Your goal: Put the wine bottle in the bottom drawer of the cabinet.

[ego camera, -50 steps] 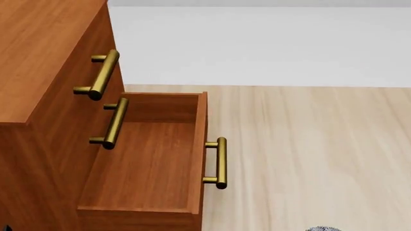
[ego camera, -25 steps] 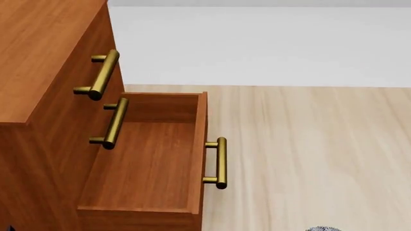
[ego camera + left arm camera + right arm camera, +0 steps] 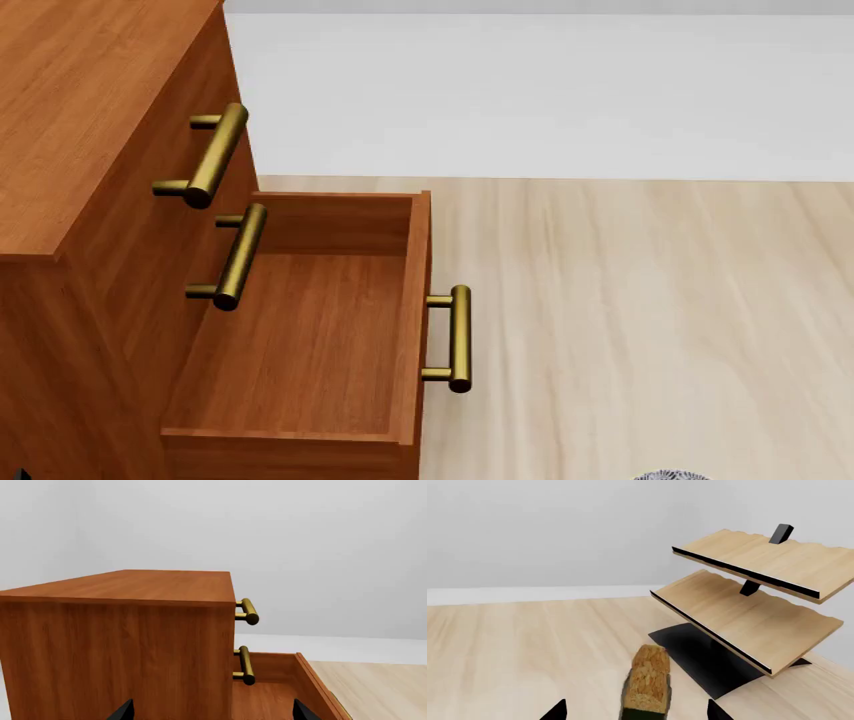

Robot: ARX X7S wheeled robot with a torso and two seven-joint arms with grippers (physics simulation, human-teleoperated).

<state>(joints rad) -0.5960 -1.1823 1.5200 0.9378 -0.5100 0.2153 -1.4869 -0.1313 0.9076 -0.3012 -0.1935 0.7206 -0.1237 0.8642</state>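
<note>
The reddish-brown cabinet (image 3: 80,120) stands at the left of the head view. Its bottom drawer (image 3: 307,330) is pulled out and empty, its brass handle (image 3: 459,338) towards the floor. Neither gripper shows in the head view. In the left wrist view my left gripper (image 3: 210,712) is open and empty, facing the cabinet's side (image 3: 120,645) and the open drawer (image 3: 267,700). In the right wrist view the wine bottle (image 3: 649,680) shows only its tan cork and dark neck, sticking out between the fingertips of my right gripper (image 3: 636,712), which holds it above the floor.
A pale wooden slanted rack (image 3: 747,600) on a black base stands ahead of the right gripper. The rim of a patterned bowl (image 3: 671,475) shows at the bottom edge of the head view. Light wood floor runs to a white wall.
The head view has not shifted over the cabinet. The drawer stays open at the same place.
</note>
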